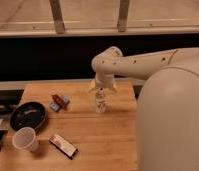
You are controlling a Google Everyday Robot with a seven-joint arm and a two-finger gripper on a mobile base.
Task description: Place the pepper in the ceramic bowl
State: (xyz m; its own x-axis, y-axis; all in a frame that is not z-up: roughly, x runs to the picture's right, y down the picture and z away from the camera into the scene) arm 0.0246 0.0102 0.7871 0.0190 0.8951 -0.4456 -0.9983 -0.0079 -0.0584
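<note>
- The gripper [100, 106] hangs at the centre of the frame, pointing down over the back half of the wooden surface [110, 142].
- It hangs from a white arm [138, 62] that reaches in from the right, where the robot's bulky white body [173, 125] fills the lower right of the frame.
- How wide the gripper stands cannot be told from this view, and nothing can be seen held in it.
- The pepper [56, 97] lies on the surface left of centre, well to the left of the gripper and apart from it.
- A small blue-grey block [59, 104] sits just beside the pepper; whether the two touch cannot be told.
- The ceramic bowl [16, 121] rests near the left edge of the surface, below and to the left of the pepper, with a gap between them.
- The pepper is outside the bowl.
- A white paper cup [25, 139] stands upright in the lower left, just below the bowl.
- A flat red-and-white packet [63, 146] lies to the right of the cup, angled across the surface.
</note>
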